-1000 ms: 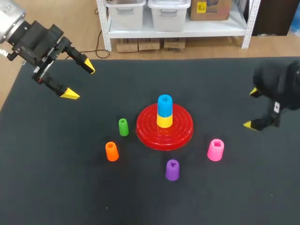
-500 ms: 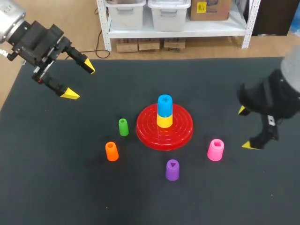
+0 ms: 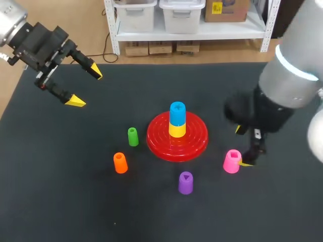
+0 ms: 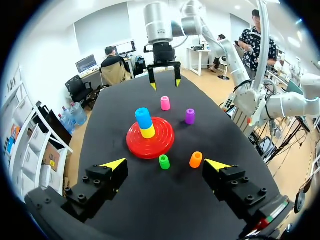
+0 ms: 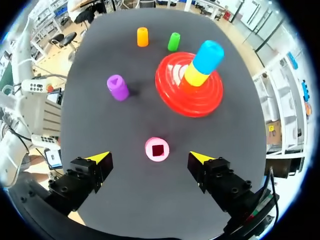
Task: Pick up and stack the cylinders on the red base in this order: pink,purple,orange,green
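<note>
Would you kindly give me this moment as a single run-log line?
right gripper open at pink cylinder, on table | left gripper open, far corner | red base: blue cylinder on yellow cylinder

Both the left pincer (image 3: 86, 86) and right pincer (image 3: 241, 146) hang with jaws apart.

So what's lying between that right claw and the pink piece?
Nothing. In the right wrist view the pink cylinder sits in line with the gap of the open right gripper, with only bare dark table on either side of it.
</note>
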Robot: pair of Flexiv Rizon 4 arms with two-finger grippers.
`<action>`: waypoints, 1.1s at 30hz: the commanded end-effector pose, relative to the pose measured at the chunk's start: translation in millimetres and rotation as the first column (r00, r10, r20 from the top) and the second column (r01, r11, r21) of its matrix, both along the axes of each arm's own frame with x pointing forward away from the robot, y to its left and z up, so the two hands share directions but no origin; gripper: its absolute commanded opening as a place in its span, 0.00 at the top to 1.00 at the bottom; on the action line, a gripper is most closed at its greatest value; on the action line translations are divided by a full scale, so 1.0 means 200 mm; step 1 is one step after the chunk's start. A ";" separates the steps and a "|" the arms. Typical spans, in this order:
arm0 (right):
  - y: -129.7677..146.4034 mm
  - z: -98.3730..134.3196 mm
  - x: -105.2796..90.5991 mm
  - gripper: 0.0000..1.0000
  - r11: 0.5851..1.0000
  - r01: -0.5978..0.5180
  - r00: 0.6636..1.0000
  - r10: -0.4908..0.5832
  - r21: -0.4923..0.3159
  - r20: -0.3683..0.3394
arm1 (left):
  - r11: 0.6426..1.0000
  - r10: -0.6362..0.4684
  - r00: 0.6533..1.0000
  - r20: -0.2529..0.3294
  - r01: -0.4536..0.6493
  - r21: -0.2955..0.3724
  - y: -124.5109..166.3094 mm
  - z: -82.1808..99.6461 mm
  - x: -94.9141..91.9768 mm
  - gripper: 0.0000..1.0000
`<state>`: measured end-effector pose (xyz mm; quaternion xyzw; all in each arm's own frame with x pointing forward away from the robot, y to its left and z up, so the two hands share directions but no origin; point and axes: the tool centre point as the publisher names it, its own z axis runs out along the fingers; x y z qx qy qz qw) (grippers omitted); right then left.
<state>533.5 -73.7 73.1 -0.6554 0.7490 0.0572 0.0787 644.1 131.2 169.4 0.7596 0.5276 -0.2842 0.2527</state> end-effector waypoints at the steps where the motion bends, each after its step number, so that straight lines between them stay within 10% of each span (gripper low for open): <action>1: 0.05 -0.07 -0.02 0.00 0.999 0.006 1.000 -0.005 -0.042 0.028 | 1.000 0.001 1.000 0.003 -0.001 -0.001 0.00 0.00 0.00 0.00; 33: 0.02 -0.32 0.12 0.00 0.988 0.101 0.994 -0.104 -0.118 -0.015 | 1.000 0.001 1.000 0.003 -0.001 -0.001 0.00 0.00 0.00 0.00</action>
